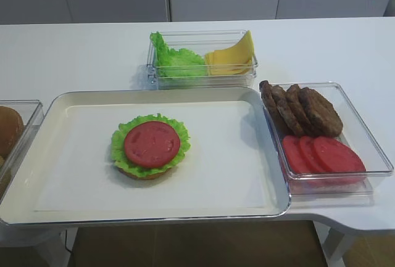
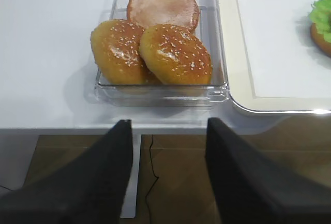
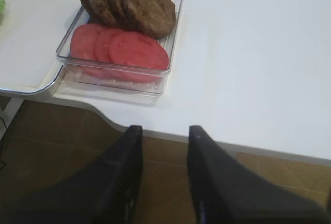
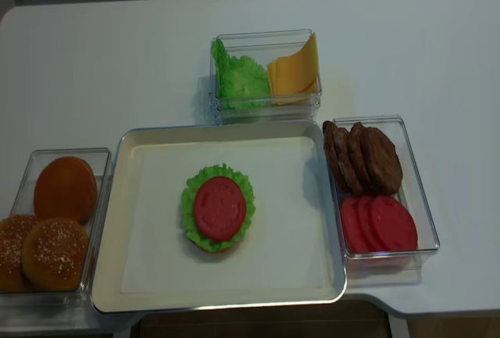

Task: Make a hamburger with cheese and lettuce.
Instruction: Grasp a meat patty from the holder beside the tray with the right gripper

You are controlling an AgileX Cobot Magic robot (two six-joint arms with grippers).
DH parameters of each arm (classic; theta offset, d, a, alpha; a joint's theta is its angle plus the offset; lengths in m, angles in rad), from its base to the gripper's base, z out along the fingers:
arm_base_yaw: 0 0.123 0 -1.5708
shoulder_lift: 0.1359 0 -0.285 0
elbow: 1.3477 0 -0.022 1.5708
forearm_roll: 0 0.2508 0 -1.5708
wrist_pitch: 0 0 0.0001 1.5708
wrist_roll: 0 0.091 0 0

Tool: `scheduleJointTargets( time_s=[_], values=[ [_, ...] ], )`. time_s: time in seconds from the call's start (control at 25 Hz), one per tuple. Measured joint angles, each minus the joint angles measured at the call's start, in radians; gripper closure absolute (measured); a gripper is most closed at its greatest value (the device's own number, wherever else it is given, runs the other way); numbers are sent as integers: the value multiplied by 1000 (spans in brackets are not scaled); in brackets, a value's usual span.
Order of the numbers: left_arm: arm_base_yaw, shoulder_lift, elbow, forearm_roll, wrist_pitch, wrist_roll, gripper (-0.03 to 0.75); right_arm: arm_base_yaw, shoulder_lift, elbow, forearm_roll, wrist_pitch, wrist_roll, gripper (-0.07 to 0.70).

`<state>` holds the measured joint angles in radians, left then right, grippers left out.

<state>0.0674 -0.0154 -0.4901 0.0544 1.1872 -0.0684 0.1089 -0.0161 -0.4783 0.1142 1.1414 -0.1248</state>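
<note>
White counter (image 4: 109, 57) carries a cream tray (image 4: 289, 275) at the near middle, with clear bins around it. On the tray sits the hamburger (image 4: 219, 208): bun base, lettuce rim and a tomato slice on top, so the build is judged partly done. In the far bin lie the lettuce (image 4: 241, 77) on the left and the cheese (image 4: 293, 72) on the right, the cheese not yet on the stack; patty, cheese and a bun top appear to remain. Loose patties (image 4: 366, 154) and tomato slices (image 4: 379, 223) fill the right bin. Only the wrist views show the arms: the right gripper (image 3: 164, 136) and the left gripper (image 2: 168, 128) hang off the near counter edge, jaws open and holding nothing. The left wrist view also details the sesame buns (image 2: 152, 50).
</note>
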Motion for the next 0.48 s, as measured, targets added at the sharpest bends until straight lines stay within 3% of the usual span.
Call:
scheduleJointTargets(
  time_s=[0.48],
  values=[
    [0, 0, 0, 0, 0, 0, 371, 0, 0, 0, 0, 0, 0, 405]
  ],
)
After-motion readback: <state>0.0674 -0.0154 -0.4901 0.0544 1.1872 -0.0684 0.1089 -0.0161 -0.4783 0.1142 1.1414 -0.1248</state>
